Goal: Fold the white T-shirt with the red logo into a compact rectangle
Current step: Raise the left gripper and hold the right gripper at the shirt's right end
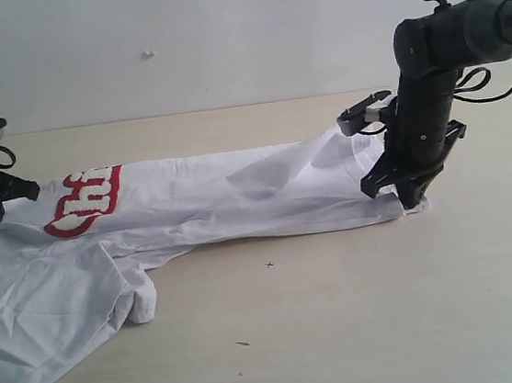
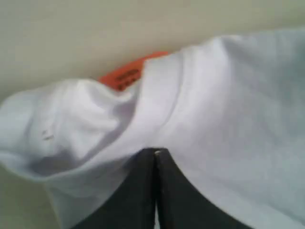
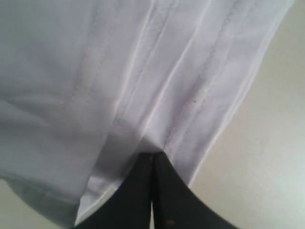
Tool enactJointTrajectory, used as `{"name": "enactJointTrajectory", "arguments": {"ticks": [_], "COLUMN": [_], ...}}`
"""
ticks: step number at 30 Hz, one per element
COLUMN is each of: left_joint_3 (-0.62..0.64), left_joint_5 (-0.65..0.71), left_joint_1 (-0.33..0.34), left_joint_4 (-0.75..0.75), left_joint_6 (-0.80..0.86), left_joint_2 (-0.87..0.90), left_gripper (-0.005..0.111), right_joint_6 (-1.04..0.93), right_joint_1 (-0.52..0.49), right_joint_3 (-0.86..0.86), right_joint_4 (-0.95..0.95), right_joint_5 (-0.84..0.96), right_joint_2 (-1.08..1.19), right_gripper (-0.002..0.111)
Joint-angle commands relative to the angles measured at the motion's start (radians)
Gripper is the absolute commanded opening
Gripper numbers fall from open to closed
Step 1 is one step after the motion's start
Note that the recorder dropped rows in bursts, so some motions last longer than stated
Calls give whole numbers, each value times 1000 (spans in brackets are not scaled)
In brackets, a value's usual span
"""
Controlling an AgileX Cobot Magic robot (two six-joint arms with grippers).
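The white T-shirt (image 1: pixel 238 198) lies stretched across the table, one long side folded over, so only part of the red logo (image 1: pixel 86 202) shows near the left end. My left gripper (image 1: pixel 25 192) is shut on the T-shirt (image 2: pixel 214 109) by the collar, its closed jaws (image 2: pixel 156 153) pinching cloth just below the orange tag (image 2: pixel 126 76). My right gripper (image 1: pixel 411 197) stands upright at the other end, shut on the stitched hem (image 3: pixel 190 86), with the fingertips (image 3: pixel 152 155) meeting in the layered cloth. The fabric rises slightly toward that grip. A sleeve (image 1: pixel 135 302) sticks out at the front left.
The light wooden tabletop (image 1: pixel 362 309) spreads in front of the shirt, with a few small dark specks (image 1: pixel 269 264). A pale wall (image 1: pixel 220 38) runs behind the table. The right arm's black body (image 1: pixel 434 51) towers over the shirt's right end.
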Motion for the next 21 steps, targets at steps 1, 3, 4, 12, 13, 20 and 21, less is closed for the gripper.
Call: {"name": "enactJointTrajectory", "arguments": {"ticks": [1, 3, 4, 12, 13, 20, 21], "left_joint_3": [5, 5, 5, 5, 5, 5, 10], "left_joint_5": [-89, -103, -104, -115, -115, -9, 31], "left_joint_1": [44, 48, 51, 27, 24, 3, -3], "left_joint_4": [-109, -109, -109, -188, -224, -533, -633], "left_joint_6": [8, 8, 8, 102, 150, 553, 651], "left_joint_2": [-36, -36, -32, -92, -111, -147, -147], "left_gripper": [0, 0, 0, 0, 0, 0, 0], "right_joint_6": [18, 18, 16, -21, -41, -68, -82], "right_joint_1": [-7, -7, -7, -7, -7, -7, -7], "right_joint_3": [7, 7, 7, 7, 7, 7, 7], "right_joint_4": [-80, -80, -80, 1, 28, 145, 204], "right_joint_5": [30, 28, 28, -1, -16, -20, -35], "right_joint_2": [-3, -3, -3, -79, -101, -214, -220], "right_gripper": [0, 0, 0, 0, 0, 0, 0]}}
